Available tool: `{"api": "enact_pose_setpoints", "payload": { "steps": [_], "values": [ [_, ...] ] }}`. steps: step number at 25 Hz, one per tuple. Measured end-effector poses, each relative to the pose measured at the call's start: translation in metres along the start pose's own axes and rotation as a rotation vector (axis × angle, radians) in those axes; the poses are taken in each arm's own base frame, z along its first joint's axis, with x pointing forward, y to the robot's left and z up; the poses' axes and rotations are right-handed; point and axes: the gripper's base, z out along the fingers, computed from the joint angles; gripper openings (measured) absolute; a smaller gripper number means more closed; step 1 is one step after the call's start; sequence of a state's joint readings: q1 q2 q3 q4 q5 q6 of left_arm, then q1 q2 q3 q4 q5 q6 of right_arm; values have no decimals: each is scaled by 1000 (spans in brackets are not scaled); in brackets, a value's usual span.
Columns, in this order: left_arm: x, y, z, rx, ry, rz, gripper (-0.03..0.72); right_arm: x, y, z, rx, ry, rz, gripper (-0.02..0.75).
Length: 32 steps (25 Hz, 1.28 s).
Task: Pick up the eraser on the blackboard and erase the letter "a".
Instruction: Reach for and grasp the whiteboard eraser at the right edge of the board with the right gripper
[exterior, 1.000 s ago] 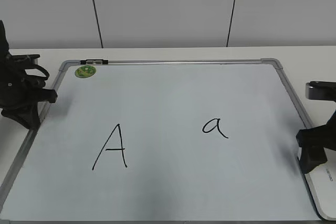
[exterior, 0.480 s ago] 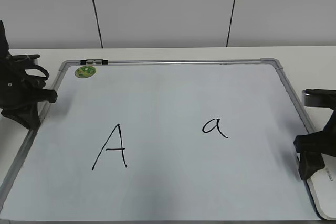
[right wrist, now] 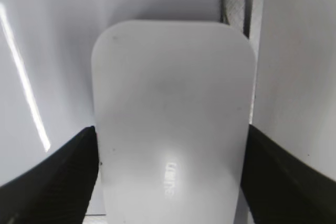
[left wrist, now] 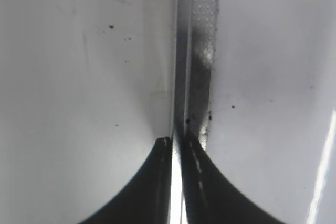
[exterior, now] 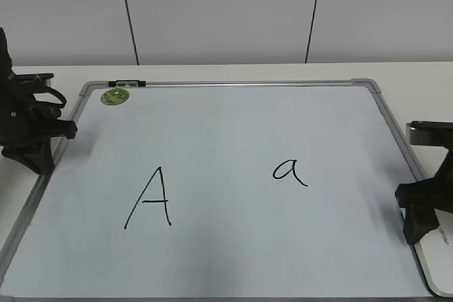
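The eraser (right wrist: 170, 87) is a white rounded block with small grey lettering. It lies at the right edge of the blackboard (exterior: 233, 83), and part of it shows in the exterior view (exterior: 440, 249). My right gripper (right wrist: 170, 145) is down over it with one finger against each long side, closing on it; in the exterior view the gripper (exterior: 423, 218) is low at the board's right edge. The letter "a" (exterior: 290, 172) is right of the board's centre, to the left of that gripper. My left gripper (exterior: 35, 153) is shut and empty at the board's left frame (left wrist: 202, 51).
A large capital "A" (exterior: 150, 199) is drawn on the left half of the board. A round green magnet (exterior: 115, 95) and a small dark clip (exterior: 129, 83) sit at the top left corner. White table lies around the board.
My right gripper has moved lower onto the eraser at the board's right edge. The left arm has not moved.
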<state>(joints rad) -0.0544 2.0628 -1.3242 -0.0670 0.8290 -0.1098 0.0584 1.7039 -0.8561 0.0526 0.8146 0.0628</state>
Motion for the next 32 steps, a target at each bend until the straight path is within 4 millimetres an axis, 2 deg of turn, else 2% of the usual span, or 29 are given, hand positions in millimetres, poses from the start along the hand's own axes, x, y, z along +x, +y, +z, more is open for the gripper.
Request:
{"api": "enact_pose_setpoints", "payload": {
  "steps": [4,16,32],
  "values": [
    [0,0,0,0,0,0,29,0,0,3,1,16,0,566],
    [0,0,0,0,0,0,29,0,0,3,4,19,0,535],
    [0,0,0,2,0,-2,29,-1,1,2,-4,25,6,533]
  ]
}}
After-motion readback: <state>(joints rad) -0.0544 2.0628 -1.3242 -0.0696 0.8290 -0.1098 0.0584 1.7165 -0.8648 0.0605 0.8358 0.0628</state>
